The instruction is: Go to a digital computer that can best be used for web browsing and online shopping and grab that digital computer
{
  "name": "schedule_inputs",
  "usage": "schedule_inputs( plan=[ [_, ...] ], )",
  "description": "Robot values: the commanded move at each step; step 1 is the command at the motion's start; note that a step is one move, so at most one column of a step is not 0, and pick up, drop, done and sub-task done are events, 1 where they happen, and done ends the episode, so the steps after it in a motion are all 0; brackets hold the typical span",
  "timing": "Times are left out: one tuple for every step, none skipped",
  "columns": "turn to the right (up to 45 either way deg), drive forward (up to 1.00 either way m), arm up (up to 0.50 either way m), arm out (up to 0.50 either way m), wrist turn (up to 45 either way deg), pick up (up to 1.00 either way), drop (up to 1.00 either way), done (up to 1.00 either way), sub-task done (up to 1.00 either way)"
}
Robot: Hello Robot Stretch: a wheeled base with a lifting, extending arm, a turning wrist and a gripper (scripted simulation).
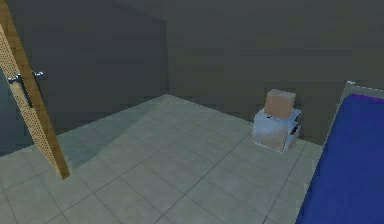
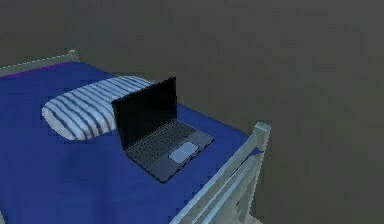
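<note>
An open dark laptop lies on a bed with a blue cover in the arm side view. Its black screen stands upright and its keyboard and touchpad face the view's lower right. A blue and white striped pillow lies just behind it to the left. The blue bed's edge also runs along the forward view's right side.
The bed has a pale wooden frame with a corner post. In the forward view, a small pale blue box-like unit with a tan box on top stands by the far wall. An open wooden door with a handle hangs at the left. Tiled floor lies between.
</note>
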Motion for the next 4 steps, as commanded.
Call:
schedule_inputs(
  plan=[
    [0.0, 0.0, 0.5, 0.0, 0.0, 0.0, 0.0, 0.0, 0.0],
    [0.0, 0.0, 0.36, 0.0, 0.0, 0.0, 0.0, 0.0, 0.0],
    [0.0, 0.0, 0.0, 0.26, 0.0, 0.0, 0.0, 0.0, 0.0],
    [0.0, 0.0, 0.0, 0.0, 45.0, 0.0, 0.0, 0.0, 0.0]
  ],
)
